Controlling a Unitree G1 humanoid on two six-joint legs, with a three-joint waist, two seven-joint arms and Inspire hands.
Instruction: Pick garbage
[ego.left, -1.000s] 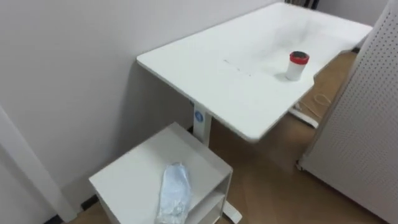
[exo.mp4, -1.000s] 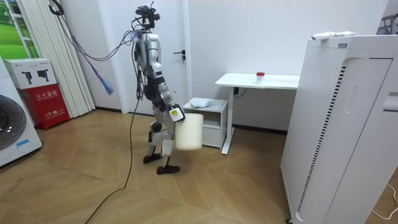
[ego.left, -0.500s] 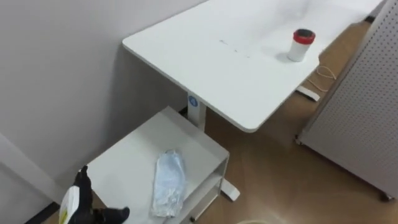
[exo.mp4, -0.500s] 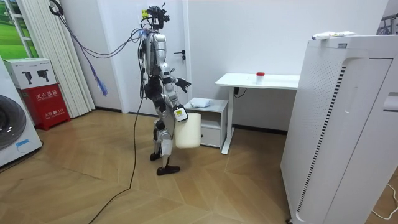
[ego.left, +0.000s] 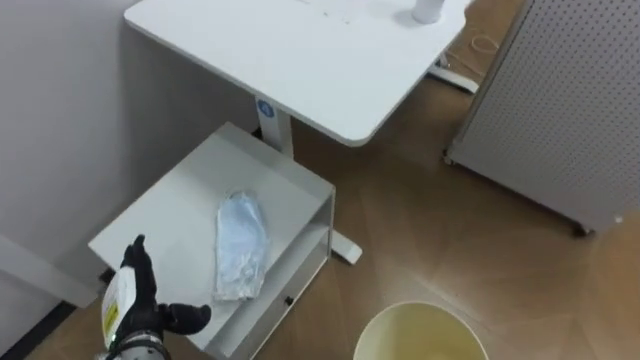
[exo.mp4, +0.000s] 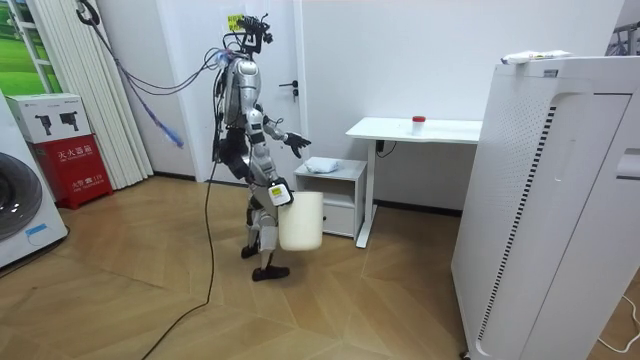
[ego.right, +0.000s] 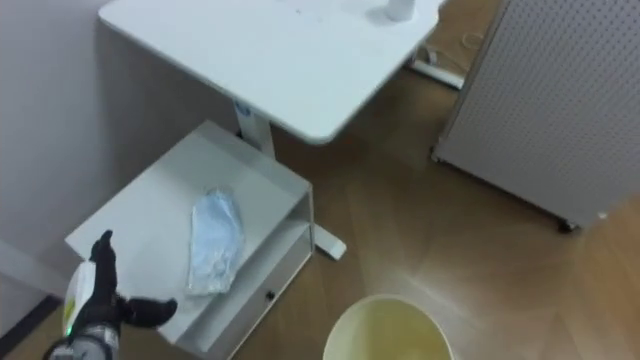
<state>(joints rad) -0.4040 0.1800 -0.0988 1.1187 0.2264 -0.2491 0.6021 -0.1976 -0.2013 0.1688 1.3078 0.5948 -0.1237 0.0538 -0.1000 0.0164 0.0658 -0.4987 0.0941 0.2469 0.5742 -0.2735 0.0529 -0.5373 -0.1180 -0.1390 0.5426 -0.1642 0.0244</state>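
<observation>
A crumpled clear plastic bag (ego.left: 240, 245) lies on top of a low white cabinet (ego.left: 175, 215) beside the desk. My left hand (ego.left: 140, 300) is open, its fingers spread, at the cabinet's near left corner, a hand's breadth short of the bag. In the room view the left hand (exo.mp4: 298, 143) reaches out over the cabinet (exo.mp4: 330, 170). The right hand (exo.mp4: 279, 193) hangs low at my side and carries a cream waste bin (exo.mp4: 301, 220) by its rim. The bin's open mouth (ego.left: 420, 335) shows at the bottom edge. I stand just in front of the cabinet.
A white desk (ego.left: 300, 60) stands over the cabinet's far side, with a white cup with a red lid (exo.mp4: 418, 122) on it. A grey perforated panel (ego.left: 560, 110) stands to the right. Wood floor lies between them. The wall runs along the left.
The view has tipped down and closer to the cabinet. My left hand has risen into view near the bag. The bin's mouth has come into view below.
</observation>
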